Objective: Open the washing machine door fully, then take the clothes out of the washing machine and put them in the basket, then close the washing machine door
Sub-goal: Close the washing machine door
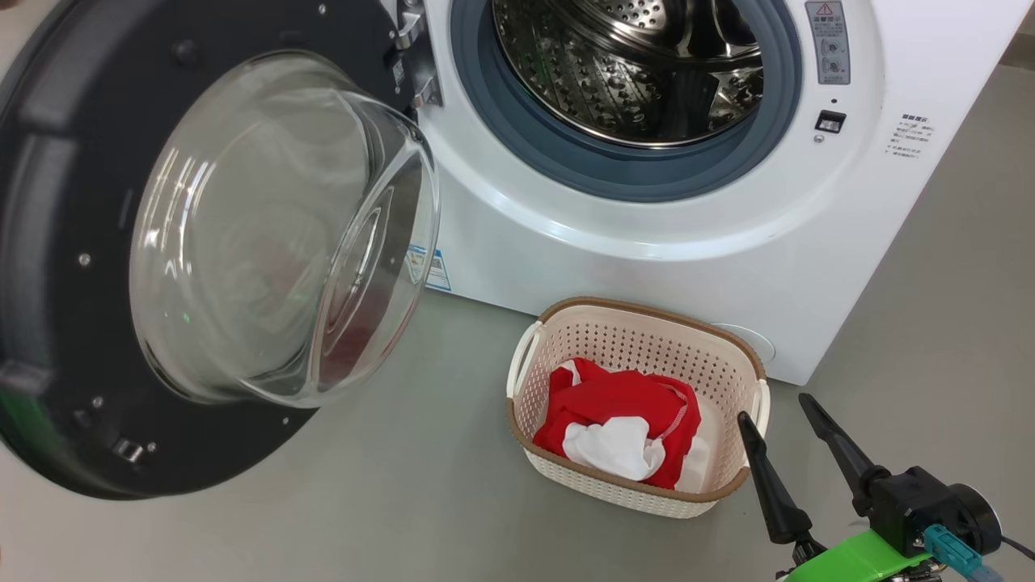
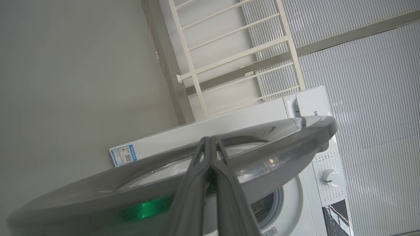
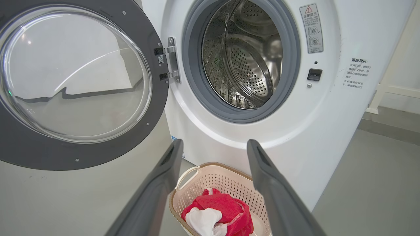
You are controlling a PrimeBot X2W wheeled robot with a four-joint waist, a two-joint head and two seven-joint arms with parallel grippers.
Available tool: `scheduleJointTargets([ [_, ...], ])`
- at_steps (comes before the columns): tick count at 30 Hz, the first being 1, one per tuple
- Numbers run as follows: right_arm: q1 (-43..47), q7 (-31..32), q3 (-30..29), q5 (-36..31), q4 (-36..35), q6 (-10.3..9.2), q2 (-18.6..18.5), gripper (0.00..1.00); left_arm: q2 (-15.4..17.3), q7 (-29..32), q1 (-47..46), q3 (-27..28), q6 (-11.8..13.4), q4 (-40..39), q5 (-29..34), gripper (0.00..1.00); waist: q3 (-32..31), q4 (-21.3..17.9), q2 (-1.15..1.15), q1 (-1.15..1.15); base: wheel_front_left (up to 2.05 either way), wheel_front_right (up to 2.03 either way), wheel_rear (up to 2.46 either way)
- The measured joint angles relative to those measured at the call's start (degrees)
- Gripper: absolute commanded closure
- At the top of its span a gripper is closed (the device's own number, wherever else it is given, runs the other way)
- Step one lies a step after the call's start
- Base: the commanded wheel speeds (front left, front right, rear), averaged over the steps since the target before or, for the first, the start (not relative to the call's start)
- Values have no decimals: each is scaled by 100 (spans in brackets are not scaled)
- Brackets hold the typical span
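The washing machine (image 1: 647, 242) stands with its steel drum (image 1: 631, 73) showing no clothes. The washing machine door (image 1: 48, 242) is swung wide to the left, its glass bowl (image 1: 283, 226) bulging toward me. On the floor in front sits the basket (image 1: 647, 311), holding the red and white clothes (image 1: 623, 404). My right gripper (image 1: 775, 411) is open and empty just right of the basket; in its wrist view the right gripper (image 3: 215, 142) hovers above the basket (image 3: 187, 177) and clothes (image 3: 226, 209). My left gripper (image 2: 210, 139) is shut on nothing, lying close along the door's outer face (image 2: 279, 137).
Grey floor (image 1: 364, 485) spreads left of the basket, under the open door. A white railing (image 2: 229, 59) and a ribbed wall panel (image 2: 377, 98) stand behind the machine. The machine's control knob (image 2: 329, 177) and a blue label (image 2: 123, 155) are in the left wrist view.
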Motion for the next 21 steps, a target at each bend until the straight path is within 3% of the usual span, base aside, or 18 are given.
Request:
scheduleJointTargets([
  [21,-144,-113,-56,-15,46,0,-3,0,-101,1336,1115,90,-56,-1407,-873,100,73,-243,0,0,0,0,0],
])
